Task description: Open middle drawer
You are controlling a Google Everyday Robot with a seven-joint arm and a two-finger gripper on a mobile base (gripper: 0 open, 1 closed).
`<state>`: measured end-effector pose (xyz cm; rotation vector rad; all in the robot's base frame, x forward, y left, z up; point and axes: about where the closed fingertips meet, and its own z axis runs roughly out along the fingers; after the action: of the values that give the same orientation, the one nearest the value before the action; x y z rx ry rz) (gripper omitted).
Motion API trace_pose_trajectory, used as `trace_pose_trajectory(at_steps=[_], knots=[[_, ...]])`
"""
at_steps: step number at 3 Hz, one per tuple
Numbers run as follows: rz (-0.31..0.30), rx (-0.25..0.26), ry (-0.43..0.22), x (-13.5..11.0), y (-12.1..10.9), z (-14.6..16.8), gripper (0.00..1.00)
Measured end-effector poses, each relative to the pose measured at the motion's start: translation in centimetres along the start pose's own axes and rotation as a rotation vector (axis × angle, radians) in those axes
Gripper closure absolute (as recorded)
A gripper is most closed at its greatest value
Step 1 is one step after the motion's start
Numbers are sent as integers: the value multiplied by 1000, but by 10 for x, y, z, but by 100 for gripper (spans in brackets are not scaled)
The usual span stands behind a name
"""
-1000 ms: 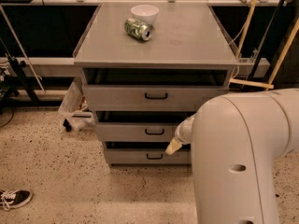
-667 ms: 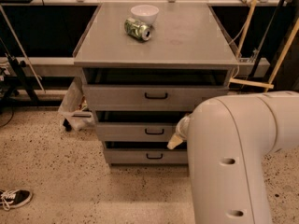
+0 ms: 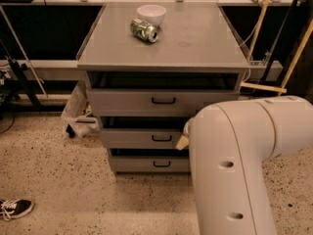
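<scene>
The gripper has edged in beside the middle drawer, right of its handle, below the front edge of the table. Claw state cannot be told; the drawer front is unmoved, so the pull is judged outstanding

No text, label, brand or number can be read anywhere, neither on the green can nor on the middle drawer, at whose right end the gripper sits, mostly hidden.
</scene>
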<state>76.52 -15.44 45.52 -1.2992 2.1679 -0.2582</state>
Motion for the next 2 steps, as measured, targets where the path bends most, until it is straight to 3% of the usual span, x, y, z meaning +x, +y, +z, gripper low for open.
trace_pose_trajectory(at_steps=[2], knots=[[78, -69, -22, 14, 47, 57, 0]])
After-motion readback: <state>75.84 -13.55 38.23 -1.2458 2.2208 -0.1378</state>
